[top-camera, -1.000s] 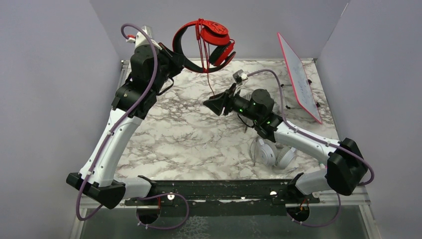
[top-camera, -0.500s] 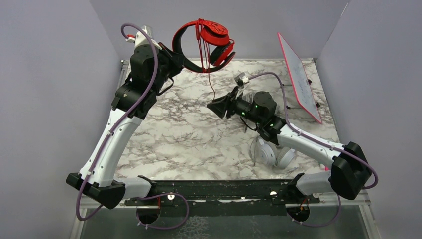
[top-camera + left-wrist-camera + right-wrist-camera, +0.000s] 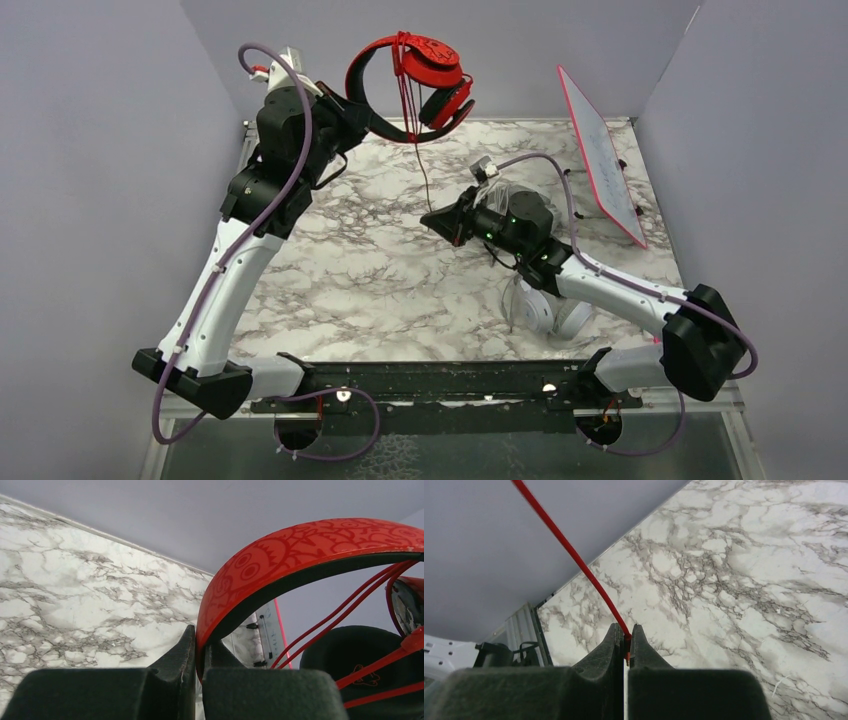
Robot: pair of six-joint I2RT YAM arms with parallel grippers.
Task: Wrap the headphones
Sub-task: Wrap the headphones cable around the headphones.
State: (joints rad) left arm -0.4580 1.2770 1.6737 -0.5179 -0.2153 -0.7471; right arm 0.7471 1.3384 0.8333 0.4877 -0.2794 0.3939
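The left gripper (image 3: 199,650) holds the red headphones (image 3: 432,68) tight by the band, high over the table (image 3: 350,280). The right gripper (image 3: 625,642) pinches their red cable (image 3: 569,550). A white pair (image 3: 535,310), maybe two, lies under the right arm (image 3: 610,285).

I see red-and-black headset (image 3: 432,66) aloft, red cable (image 3: 574,562) partly wound on band, tail taut | white headset (image 3: 540,310) lying flat, near-right

right end effector (image 3: 428,216) drawn nearer, wrist lowered; red cable (image 3: 422,175) stretched longer
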